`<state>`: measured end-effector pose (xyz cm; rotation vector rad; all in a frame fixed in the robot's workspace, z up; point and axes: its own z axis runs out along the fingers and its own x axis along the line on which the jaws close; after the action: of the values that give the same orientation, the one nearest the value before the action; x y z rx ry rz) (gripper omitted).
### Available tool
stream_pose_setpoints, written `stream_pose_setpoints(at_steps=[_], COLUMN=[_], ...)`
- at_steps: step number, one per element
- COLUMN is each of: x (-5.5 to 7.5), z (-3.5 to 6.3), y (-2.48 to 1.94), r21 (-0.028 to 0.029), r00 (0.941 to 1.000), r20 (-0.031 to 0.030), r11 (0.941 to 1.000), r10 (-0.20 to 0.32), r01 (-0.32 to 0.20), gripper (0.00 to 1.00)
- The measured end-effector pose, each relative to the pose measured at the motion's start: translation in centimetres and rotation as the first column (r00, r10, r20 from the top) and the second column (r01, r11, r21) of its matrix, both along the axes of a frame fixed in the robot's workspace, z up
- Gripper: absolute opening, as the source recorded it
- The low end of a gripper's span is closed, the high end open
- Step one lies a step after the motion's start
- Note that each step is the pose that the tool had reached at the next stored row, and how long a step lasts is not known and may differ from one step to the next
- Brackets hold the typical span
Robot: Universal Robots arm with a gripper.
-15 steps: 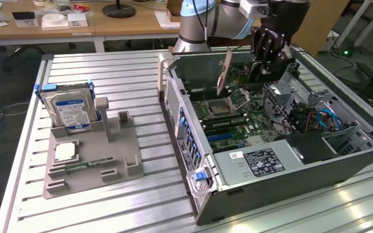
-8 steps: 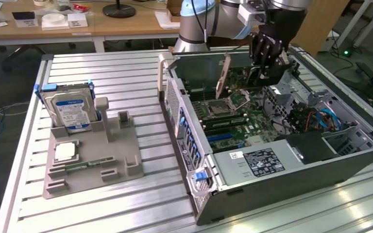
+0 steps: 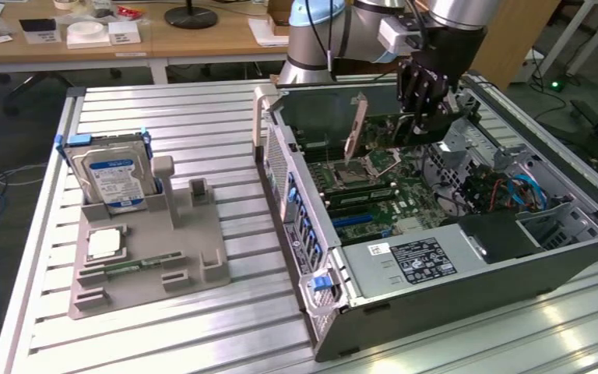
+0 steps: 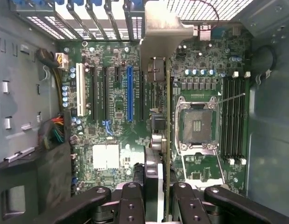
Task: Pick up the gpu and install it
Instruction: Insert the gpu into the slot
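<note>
Hanging over the open computer case (image 3: pixel 455 300), the tool (image 3: pixel 425 125) is clenched on the gpu (image 3: pixel 380 132). It pinches the card by its upper edge, so the board stands on edge and the connector side faces down, the way a slot would take it. From the wrist view the tool (image 4: pixel 156 198) looks straight down along the gpu (image 4: pixel 159 123). The card's grey metal bracket (image 4: pixel 163 32) sits at the end farthest from the tool, towards the case's rear slot openings, which looks like the reason for this orientation.

Below the tool lies the motherboard (image 4: pixel 112 116), and the card is clear of it, not seated. The long blue slot (image 4: pixel 130 93) runs parallel to the card but off to one side of its edge, with the CPU socket (image 4: pixel 196 123) on the other side. Well away from the tool, the hard drive (image 3: pixel 112 175) stands in its grey holder (image 3: pixel 164 249) on the surface (image 3: pixel 174 335).
</note>
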<state>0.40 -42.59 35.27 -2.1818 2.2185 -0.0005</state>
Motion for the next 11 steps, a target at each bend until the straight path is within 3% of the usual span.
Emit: stream_pose_setpoints(at_steps=[4,11], x=[-0.2,-1.2], z=[-0.16,-0.63], y=[-0.4,-0.53], r21=[0.0028,0.0022], r00=[1.0,1.0], r20=[0.0021,0.002], r11=[1.0,1.0], r10=[0.007,0.006], r01=[-0.007,-0.006], gripper=[0.28,0.28])
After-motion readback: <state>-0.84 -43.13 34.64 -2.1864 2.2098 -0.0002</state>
